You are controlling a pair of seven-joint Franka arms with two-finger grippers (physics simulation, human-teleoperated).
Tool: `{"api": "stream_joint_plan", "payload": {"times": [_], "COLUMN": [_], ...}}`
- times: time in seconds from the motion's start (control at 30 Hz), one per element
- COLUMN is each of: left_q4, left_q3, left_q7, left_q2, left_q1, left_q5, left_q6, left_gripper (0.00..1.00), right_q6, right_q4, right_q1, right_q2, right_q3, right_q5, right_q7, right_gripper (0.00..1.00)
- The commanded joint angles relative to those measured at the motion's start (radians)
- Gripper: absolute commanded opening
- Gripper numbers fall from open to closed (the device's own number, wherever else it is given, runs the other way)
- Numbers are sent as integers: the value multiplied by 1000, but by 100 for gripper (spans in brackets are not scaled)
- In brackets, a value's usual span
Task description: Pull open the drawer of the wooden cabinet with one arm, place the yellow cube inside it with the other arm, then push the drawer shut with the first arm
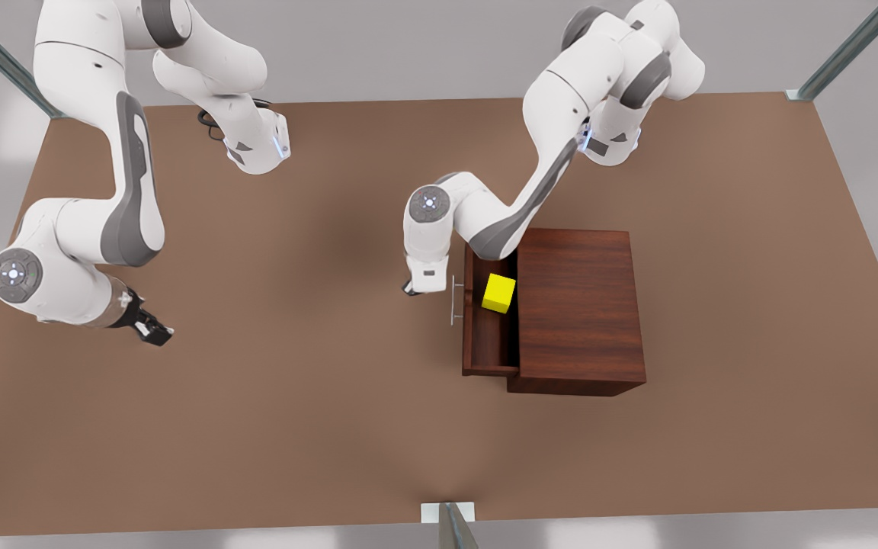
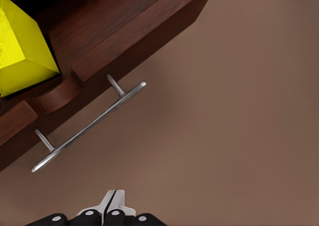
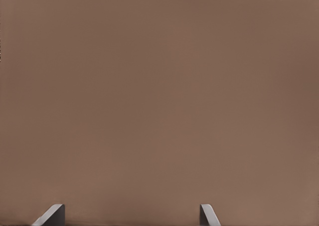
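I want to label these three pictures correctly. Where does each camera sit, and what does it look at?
Front view: high above the table, looking down on both arms, the wooden cabinet and its open drawer.
Left wrist view: on the left arm, facing the handle; shut left gripper shows.
Right wrist view: on the right arm, facing bare table; open right gripper shows.
Front and left wrist views share the yellow cube, drawer and handle.
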Motion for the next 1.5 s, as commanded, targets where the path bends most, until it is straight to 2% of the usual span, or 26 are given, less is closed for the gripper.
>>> {"api": "stream_joint_plan", "payload": {"times": [0.0,0.13,0.3,0.33,0.47,0.87,0.9,0.93,0.97,1.0,1.03,1.07,1.17,1.23,1.3,1.33,1.4,1.43,1.47], "left_q4": [-22,-75,-75,-74,-74,-74,-63,20,73,92,89,81,61,61,66,66,-40,-134,-112], "left_q3": [6,26,36,38,61,109,110,115,113,104,105,113,112,113,118,115,124,127,125], "left_q7": [-599,-492,-381,-366,-347,-275,-277,-284,-278,-220,-101,82,574,1079,1473,1669,1950,1955,1940], "left_q2": [3,1,-36,-46,-57,-82,-82,-82,-91,-121,-158,-198,-312,-367,-396,-399,-479,-523,-507], "left_q1": [1,1,5,15,33,56,56,87,149,202,216,222,338,383,492,533,573,585,585], "left_q5": [33,35,33,33,33,55,53,18,-65,-114,-129,-128,-163,-161,-166,-171,-175,-177,-169], "left_q6": [27,21,-148,-180,-291,-432,-432,-436,-475,-482,-518,-594,-749,-840,-864,-843,-569,-456,-446], "left_gripper": [0,0,0,0,0,0,0,0,2,23,86,100,100,100,100,100,100,100,100], "right_q6": [-1,-1,-4,-67,-86,-84,-84,-84,-84,-86,-84,-84,-84,-86,-84,-86,-86,-86,-86], "right_q4": [1,1,4,7,47,45,47,45,47,47,47,47,47,47,47,47,47,47,47], "right_q1": [0,0,2,-4,-3,0,0,0,-1,-1,-1,-1,-1,-1,-1,-1,-1,-1,-1], "right_q2": [2,2,4,1,7,8,8,8,8,8,8,8,8,8,8,8,8,8,8], "right_q3": [0,2,5,-1,-1,0,0,0,0,0,0,0,0,0,0,0,0,0,0], "right_q5": [-8,-8,-11,-35,-32,-36,-36,-36,-36,-36,-34,-36,-36,-36,-36,-36,-36,-36,-36], "right_q7": [-694,-694,-694,-697,-696,-696,-696,-696,-696,-696,-696,-696,-696,-696,-696,-696,-696,-696,-696], "right_gripper": [100,100,100,100,100,100,100,100,100,100,100,100,100,100,100,100,100,100,100]}}
